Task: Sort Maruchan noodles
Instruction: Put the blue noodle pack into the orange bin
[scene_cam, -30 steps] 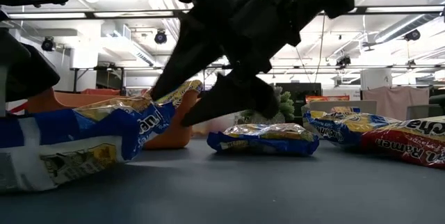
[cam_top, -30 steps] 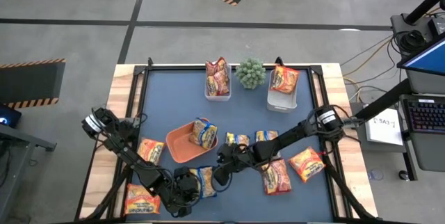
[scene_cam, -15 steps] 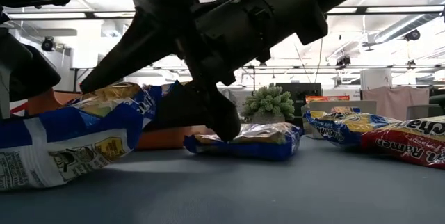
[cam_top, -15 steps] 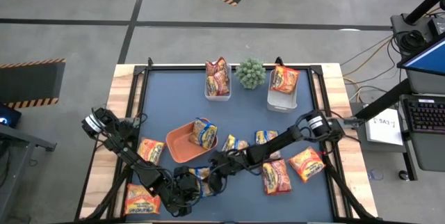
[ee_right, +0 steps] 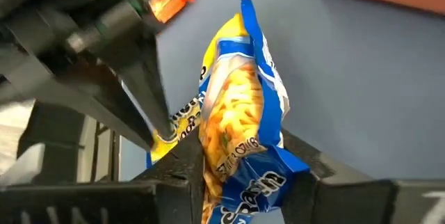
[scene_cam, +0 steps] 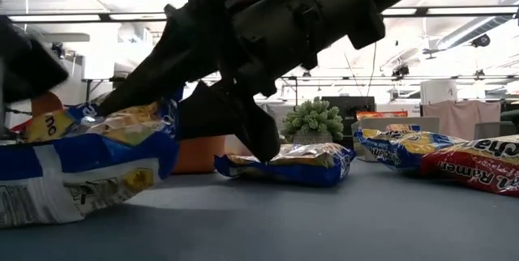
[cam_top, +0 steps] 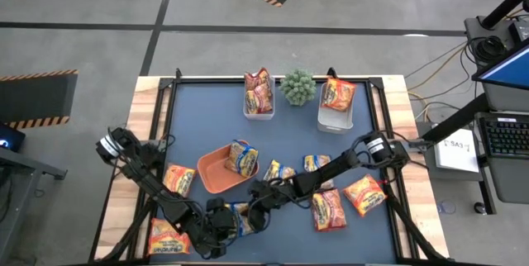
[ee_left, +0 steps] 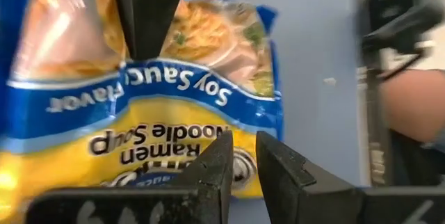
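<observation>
We see the right gripper [ee_right: 240,172] clamped on one end of a yellow-and-blue noodle packet [ee_right: 240,113], just in front of the orange tray [cam_top: 216,169]. The left gripper [ee_left: 243,156], fingers nearly together, pinches the packet's other end. Other packets [cam_top: 364,194] lie right of the tray.

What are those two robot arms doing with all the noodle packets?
Both arms meet at the table's near edge over one yellow-and-blue noodle packet. The left gripper pinches one end of it, and the right gripper is closed around the other. Other packets lie on the blue table, some already in clear tubs and an orange tray.
</observation>
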You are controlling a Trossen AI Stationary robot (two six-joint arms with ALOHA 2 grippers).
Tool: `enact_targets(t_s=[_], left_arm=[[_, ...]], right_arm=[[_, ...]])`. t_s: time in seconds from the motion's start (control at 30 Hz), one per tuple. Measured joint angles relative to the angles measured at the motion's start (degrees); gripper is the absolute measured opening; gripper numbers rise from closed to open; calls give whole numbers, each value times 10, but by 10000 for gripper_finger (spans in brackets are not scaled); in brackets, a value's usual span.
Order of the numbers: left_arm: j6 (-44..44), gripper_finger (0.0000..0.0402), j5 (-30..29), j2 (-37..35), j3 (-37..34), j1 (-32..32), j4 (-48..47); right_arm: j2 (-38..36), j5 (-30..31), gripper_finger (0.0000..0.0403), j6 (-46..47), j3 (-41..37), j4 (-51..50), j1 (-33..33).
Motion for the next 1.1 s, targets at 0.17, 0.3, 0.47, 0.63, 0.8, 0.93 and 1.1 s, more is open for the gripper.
enact_targets(t_s=[0.17,0.3,0.47,0.63,0.8,0.93,1.1], left_arm=[[41,47,-16,-45,1,-11,-1],[102,47,-51,-96,2,-21,0],[205,47,-116,-170,2,-28,2],[318,47,-160,-240,1,-29,-7],[381,47,-298,-299,1,-27,-97],[368,47,-372,-332,0,-23,-183],[293,47,-371,-345,-15,-15,-255]], right_arm=[[-17,-2,123,-12,0,-2,6],[-42,5,118,-29,-1,-14,14],[-87,23,118,-59,-1,-48,20],[-149,143,118,-110,-2,-126,19],[-176,294,118,-161,-2,-119,1],[-158,412,119,-201,-2,-74,-10],[-122,500,120,-234,-3,-11,-9]])
